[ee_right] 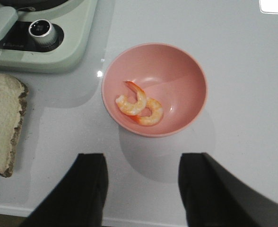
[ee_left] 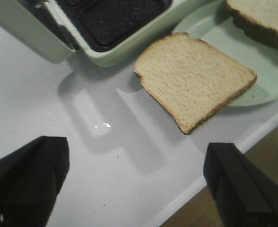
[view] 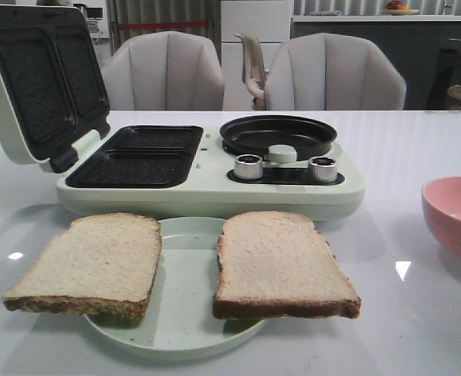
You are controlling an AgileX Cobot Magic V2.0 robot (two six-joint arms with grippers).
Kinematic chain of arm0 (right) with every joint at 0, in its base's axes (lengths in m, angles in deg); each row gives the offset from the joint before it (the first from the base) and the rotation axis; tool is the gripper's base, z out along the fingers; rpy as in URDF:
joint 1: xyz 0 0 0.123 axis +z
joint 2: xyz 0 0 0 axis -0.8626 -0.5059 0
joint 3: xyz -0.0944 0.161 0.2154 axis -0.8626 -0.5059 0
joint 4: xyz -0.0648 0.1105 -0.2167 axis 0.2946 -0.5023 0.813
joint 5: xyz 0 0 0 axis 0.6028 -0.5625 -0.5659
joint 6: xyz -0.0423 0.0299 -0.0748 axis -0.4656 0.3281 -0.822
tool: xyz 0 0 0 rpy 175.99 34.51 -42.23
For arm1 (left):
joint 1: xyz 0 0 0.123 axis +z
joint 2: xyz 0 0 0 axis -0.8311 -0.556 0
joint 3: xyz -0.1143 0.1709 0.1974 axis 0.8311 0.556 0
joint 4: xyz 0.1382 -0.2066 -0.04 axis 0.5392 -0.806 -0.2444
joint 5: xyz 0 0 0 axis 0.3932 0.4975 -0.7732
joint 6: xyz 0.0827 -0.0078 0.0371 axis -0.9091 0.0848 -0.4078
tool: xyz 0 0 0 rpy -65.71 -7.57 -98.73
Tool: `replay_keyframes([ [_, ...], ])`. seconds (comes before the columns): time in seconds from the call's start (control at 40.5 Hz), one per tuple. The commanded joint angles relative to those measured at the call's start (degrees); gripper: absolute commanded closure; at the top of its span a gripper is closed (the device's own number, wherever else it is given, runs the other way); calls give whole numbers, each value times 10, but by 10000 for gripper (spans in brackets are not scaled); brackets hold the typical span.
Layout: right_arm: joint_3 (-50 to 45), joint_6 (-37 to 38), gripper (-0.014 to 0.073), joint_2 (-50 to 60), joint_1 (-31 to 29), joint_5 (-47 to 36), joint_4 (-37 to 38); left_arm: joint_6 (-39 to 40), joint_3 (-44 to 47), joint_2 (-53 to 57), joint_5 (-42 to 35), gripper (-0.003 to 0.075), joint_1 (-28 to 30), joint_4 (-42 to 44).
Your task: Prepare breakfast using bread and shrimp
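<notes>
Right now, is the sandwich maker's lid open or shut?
Open. The lid is tipped up and back, so both dark grill plates underneath show, with nothing on them.

We see two slices of bread (view: pixel 89 262) (view: pixel 281 265), pale cream with brown crusts, on a mint-green plate (view: pixel 179 309). The breakfast maker (view: pixel 207 176) is pale green with black waffle-patterned plates, a black pan (view: pixel 277 133) and silver knobs (view: pixel 248 166). Orange-and-white shrimp (ee_right: pixel 139 105) lie in a pink bowl (ee_right: pixel 177 71). Our tabletop (view: pixel 403 329) is glossy white; the jaws are black.
</notes>
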Motion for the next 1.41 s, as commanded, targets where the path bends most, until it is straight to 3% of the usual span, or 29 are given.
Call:
replay_keyframes([
  [0.0,15,-3,129,0,-3,-33,-3,-3,6,-37,-69,118,-52,67],
  [0.123,15,-3,129,0,-3,-33,-3,26,18,-86,-72,118,-112,150],
  [0.296,15,-3,129,0,-3,-33,-3,187,18,-156,-57,118,-187,332],
  [0.444,15,-3,129,0,-3,-33,-3,371,18,-225,-24,118,-245,510],
  [0.716,15,-3,129,0,-3,-33,-3,521,15,-352,-24,118,-270,727],
  [0.889,15,-3,129,0,-3,-33,-3,648,4,-427,22,118,-270,861],
  [1.234,15,-3,129,0,-3,-33,-3,673,-46,-552,77,128,-270,892],
  [1.382,15,-3,129,0,-3,-33,-3,674,-48,-565,83,258,-271,884],
])
